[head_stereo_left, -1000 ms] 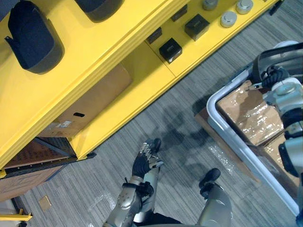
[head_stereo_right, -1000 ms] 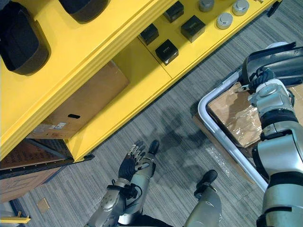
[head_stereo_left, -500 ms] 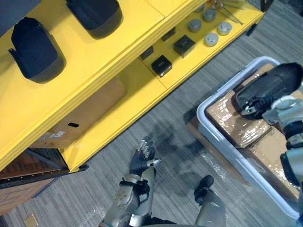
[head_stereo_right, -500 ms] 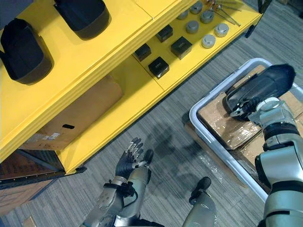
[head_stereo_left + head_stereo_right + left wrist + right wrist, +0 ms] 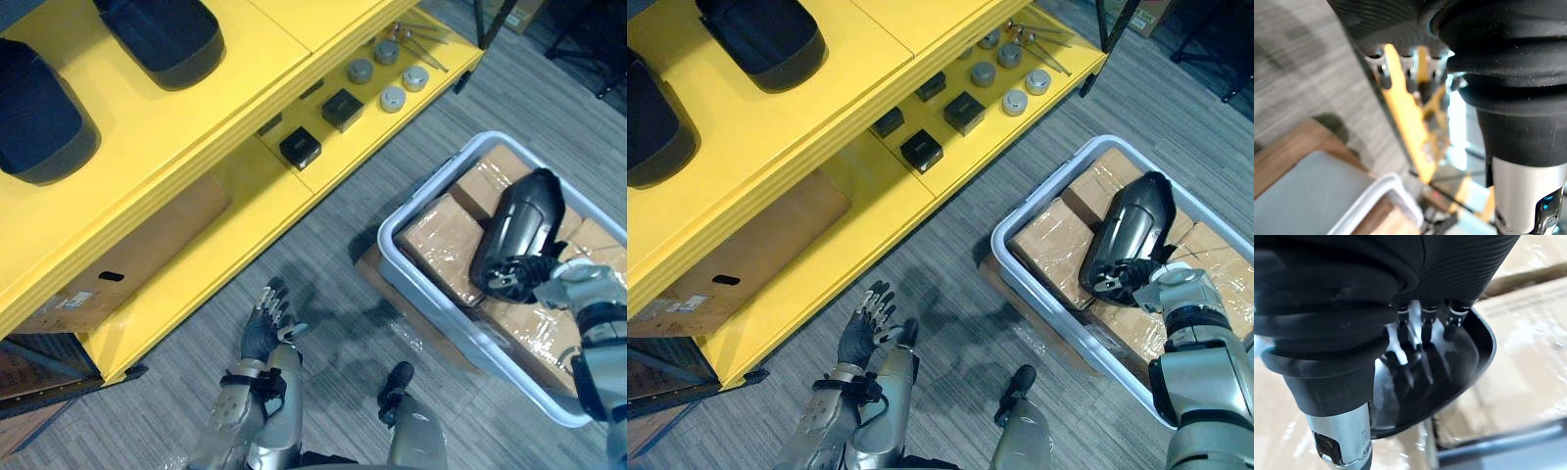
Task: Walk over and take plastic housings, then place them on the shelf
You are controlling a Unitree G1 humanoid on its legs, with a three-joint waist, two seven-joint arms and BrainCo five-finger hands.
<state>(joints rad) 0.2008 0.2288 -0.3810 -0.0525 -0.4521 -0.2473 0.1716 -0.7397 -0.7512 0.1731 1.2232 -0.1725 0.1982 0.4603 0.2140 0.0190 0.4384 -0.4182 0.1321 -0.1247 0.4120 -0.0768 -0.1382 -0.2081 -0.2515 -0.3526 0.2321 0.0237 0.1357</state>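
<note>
Right hand (image 5: 1132, 277): fingers (image 5: 1422, 328) are spread open at the plastic housing's end.
Room: it is lying on wrapped boxes (image 5: 441, 230) inside the grey bin (image 5: 421, 294), with the yellow shelf (image 5: 245, 93) well apart.
Look: black, glossy, hollow.
Left hand (image 5: 261, 331): fingers spreading apart over carpet (image 5: 323, 255).

We see two silver-grey arms built of rounded metal shells. The left arm (image 5: 230, 436) carries a black band at the wrist. The left hand (image 5: 259, 335) is dark across its middle, with silver fingers (image 5: 271, 297) tipped in black. The right arm (image 5: 1200, 377) is made of smooth cylinders parted by black rings, and the right hand (image 5: 1127, 278) shows silver. Close up, each wrist wears a finely ribbed black cover (image 5: 1464, 264) over a smooth black cuff (image 5: 1518, 88). Below the cuff is a silver tube (image 5: 1523, 196) with a small blue light (image 5: 1548, 200).
</note>
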